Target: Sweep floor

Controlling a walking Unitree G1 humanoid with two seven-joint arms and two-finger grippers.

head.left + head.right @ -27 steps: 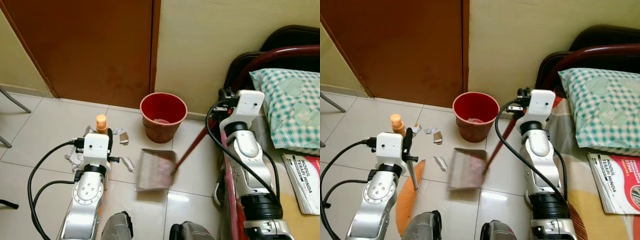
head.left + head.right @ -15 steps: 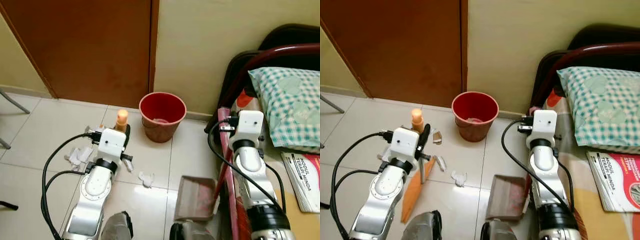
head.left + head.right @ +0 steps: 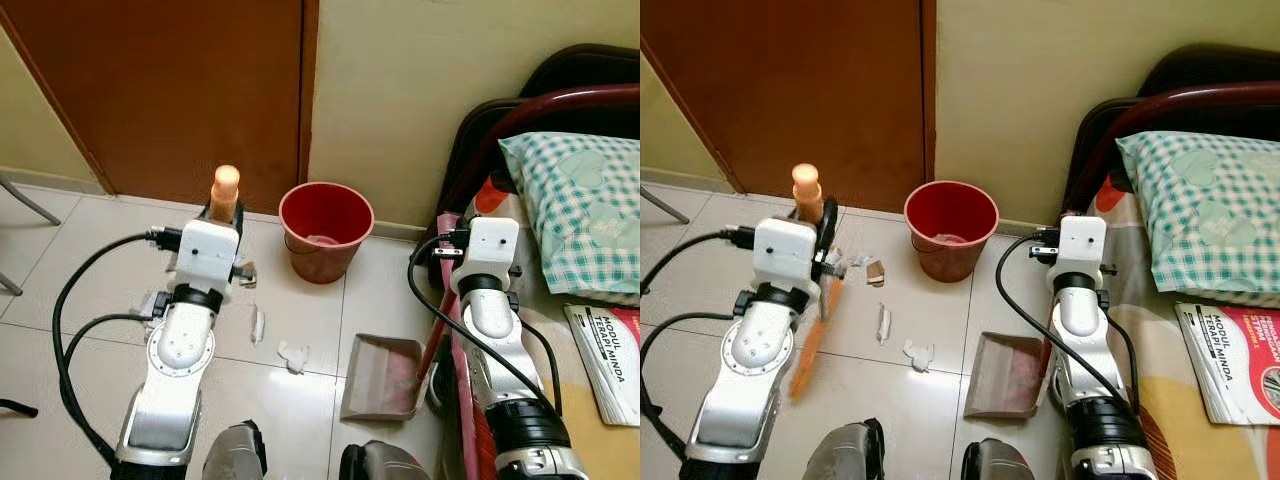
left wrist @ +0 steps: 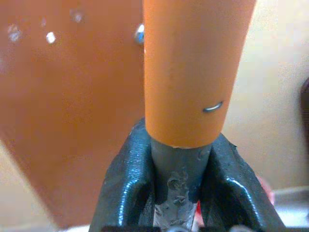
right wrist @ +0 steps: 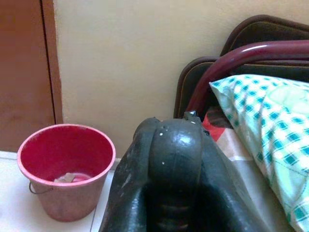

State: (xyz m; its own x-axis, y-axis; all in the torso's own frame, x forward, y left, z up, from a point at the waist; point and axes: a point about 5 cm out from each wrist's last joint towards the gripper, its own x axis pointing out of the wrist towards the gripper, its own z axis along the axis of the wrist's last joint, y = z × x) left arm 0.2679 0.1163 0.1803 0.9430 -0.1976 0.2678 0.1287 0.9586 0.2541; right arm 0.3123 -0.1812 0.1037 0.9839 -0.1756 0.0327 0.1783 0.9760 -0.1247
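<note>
My left gripper [image 4: 177, 186] is shut on the broom's grey shaft just below its orange handle [image 4: 193, 67]. The handle's tip [image 3: 226, 188] stands up in front of the brown door. The orange bristles [image 3: 808, 342] hang low beside my left arm. My right gripper [image 5: 176, 193] is shut on the dark end of the dustpan's handle. The brown dustpan [image 3: 381, 376] rests on the tiles beside the bed, its red handle [image 3: 436, 336] slanting up to my right wrist. White paper scraps [image 3: 291, 355] lie on the tiles between my arms. A red bucket [image 3: 325, 230] stands at the wall.
The brown door [image 3: 190, 90] is straight ahead on the left. A bed with a dark red frame [image 3: 520, 115], a checked pillow [image 3: 585, 215] and a red booklet [image 3: 612, 360] lies close on the right. A grey chair leg [image 3: 25, 200] shows at the far left.
The dustpan has swung back from in front of the bucket to the floor by the bed. My left arm has lifted the broom, and a scrap now lies mid-floor.
</note>
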